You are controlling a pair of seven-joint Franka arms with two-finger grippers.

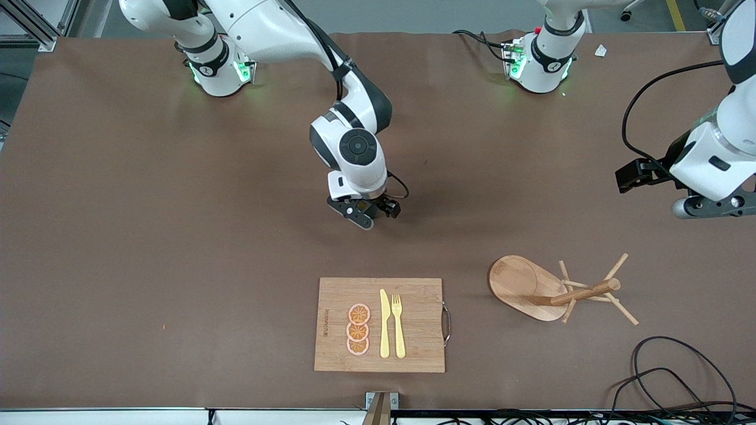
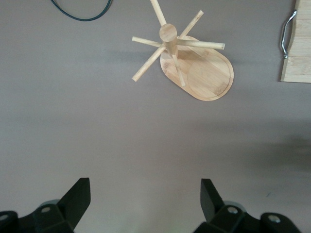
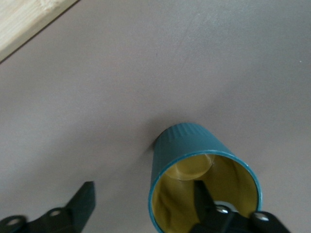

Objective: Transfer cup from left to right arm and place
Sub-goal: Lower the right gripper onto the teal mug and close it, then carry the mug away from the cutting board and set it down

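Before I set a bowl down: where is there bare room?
Bare table runs wide from the cutting board toward the right arm's end. A narrower gap lies between board and mug tree. Crowded: under the right hand, straddling the cup.

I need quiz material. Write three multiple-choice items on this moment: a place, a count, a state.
1. The pale wooden mug tree with pegs stands: A) on the bamboo cutting board; B) beside that board, toward the left arm's end; C) beside the right arm's base.
2. Round orange slices on the board: A) two; B) three; C) five.
3. The right pincer is: A) shut and empty; B) open, one finger inside the ribbed teal cup with yellow inside; C) open over the mug tree.
Key: 1 B, the front view shows it on the table beside the board. 2 B, three lie in a column. 3 B, the other finger stands apart outside the cup. The left pincer hangs open over the table.
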